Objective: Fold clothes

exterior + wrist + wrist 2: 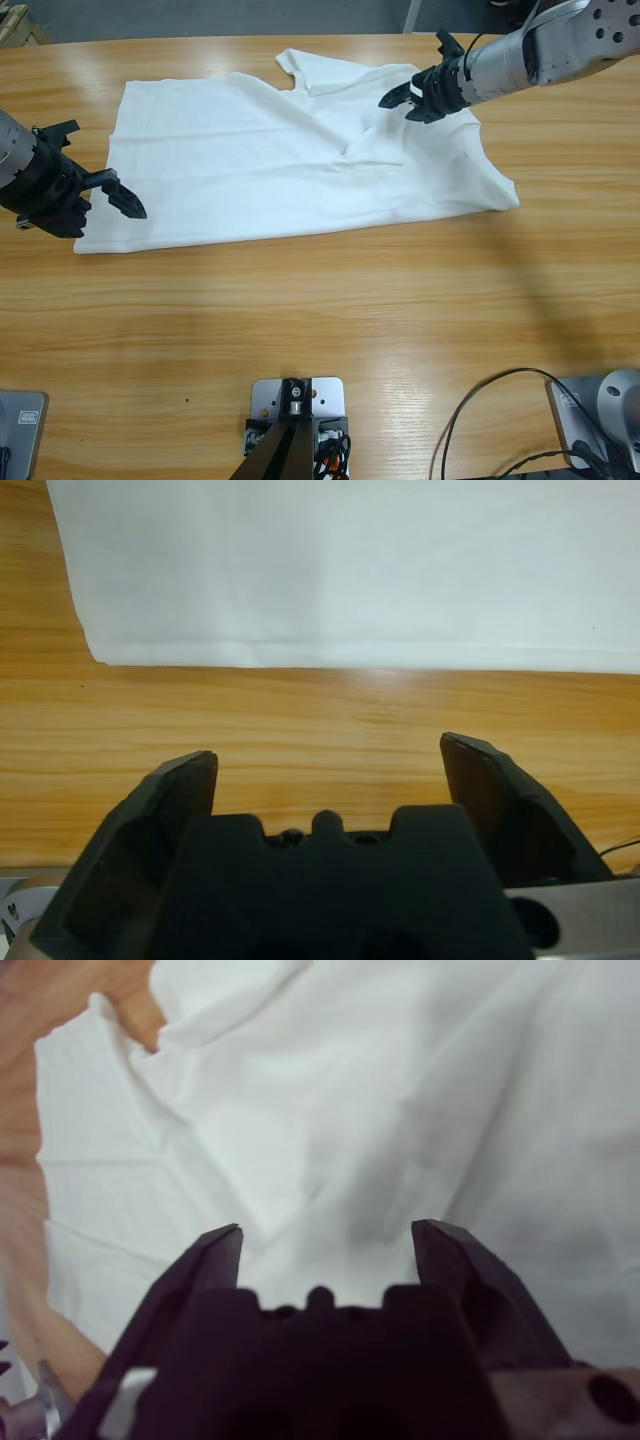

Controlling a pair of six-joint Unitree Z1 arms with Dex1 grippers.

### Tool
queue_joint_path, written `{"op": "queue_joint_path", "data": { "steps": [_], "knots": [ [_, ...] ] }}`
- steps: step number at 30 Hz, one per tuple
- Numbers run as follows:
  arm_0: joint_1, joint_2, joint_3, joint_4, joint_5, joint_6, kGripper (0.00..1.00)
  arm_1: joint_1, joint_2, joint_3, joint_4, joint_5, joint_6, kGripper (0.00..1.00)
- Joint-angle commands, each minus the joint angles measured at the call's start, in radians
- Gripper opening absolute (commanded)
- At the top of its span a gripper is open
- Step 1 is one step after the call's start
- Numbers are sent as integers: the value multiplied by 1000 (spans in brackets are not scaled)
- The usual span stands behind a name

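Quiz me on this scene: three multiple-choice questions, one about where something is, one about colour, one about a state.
1. Where is the left gripper?
A. at the shirt's edge
B. over the shirt's middle
C. off the table

2. What colour is the shirt?
A. blue
B. white
C. black

3. How are the right gripper's jaws?
A. shut on the shirt
B. open, holding nothing
C. shut on a label

Answers:
1 A: left wrist view shows the shirt's corner just ahead.
2 B: white in every view.
3 B: right wrist view shows a gap between them.

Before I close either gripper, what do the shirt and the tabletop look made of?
The T-shirt looks like thin matte white woven or knit fabric, probably cotton: it creases softly and bunches near the right gripper. The table looks like varnished wood: visible grain, glossy reflections.
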Motion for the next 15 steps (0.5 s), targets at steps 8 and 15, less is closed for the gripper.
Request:
{"op": "queue_joint_path", "data": {
  "steps": [8,15],
  "knots": [
    [-15,17,8,-12,-13,-12,876,-37,107,-55,97,-28,-45,688],
    [-15,22,13,-12,-11,-12,876,-37,128,-94,108,-15,-49,595]
  ]
}}
